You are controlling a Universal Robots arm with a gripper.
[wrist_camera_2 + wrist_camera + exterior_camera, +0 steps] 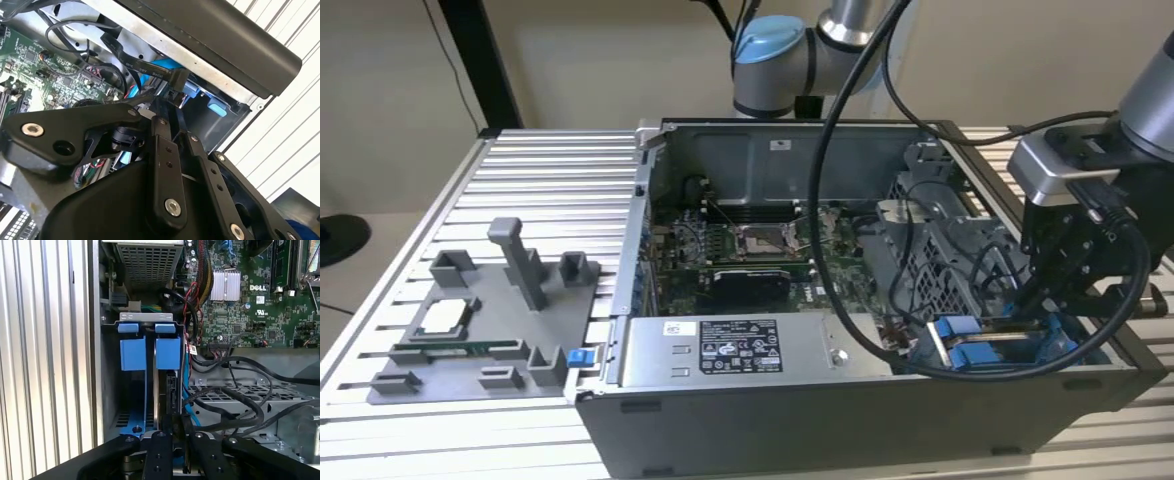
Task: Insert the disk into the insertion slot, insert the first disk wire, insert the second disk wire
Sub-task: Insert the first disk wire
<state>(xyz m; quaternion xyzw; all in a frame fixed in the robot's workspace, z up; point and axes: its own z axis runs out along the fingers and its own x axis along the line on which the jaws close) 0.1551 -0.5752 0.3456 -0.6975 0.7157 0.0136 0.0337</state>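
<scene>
The pincer [173,420] reaches down into one corner of the open computer box [854,420]. Its two fingers [158,440] stand close together, with just a thin gap between them. They seem to pinch a black plug [172,390], but that spot is dark, so it is hard to be sure. In the second wrist view a flat black wire [135,61] leads away from the plug.

The disk [160,400] stands on its edge inside the slot [132,352], right at the tips of the pincer. The slot has two blue tabs side by side, a little past the pincer. The disk sits below the tab that is in line with the pincer, and the plug rests against the disk's near edge.

A bunch of black cables [235,400] loops over a grey metal cage just beside the pincer. Past the cables lies the green board [250,305], farther from the pincer.

In the exterior view a grey box [734,350] with a white label lies along the front wall, to the exterior view's left of the pincer. Well apart from the pincer, on that same side, a grey tray [480,330] with small parts sits on the ribbed metal table [520,160]. The arm [774,50] rises behind the computer box and bends over to the pincer.
</scene>
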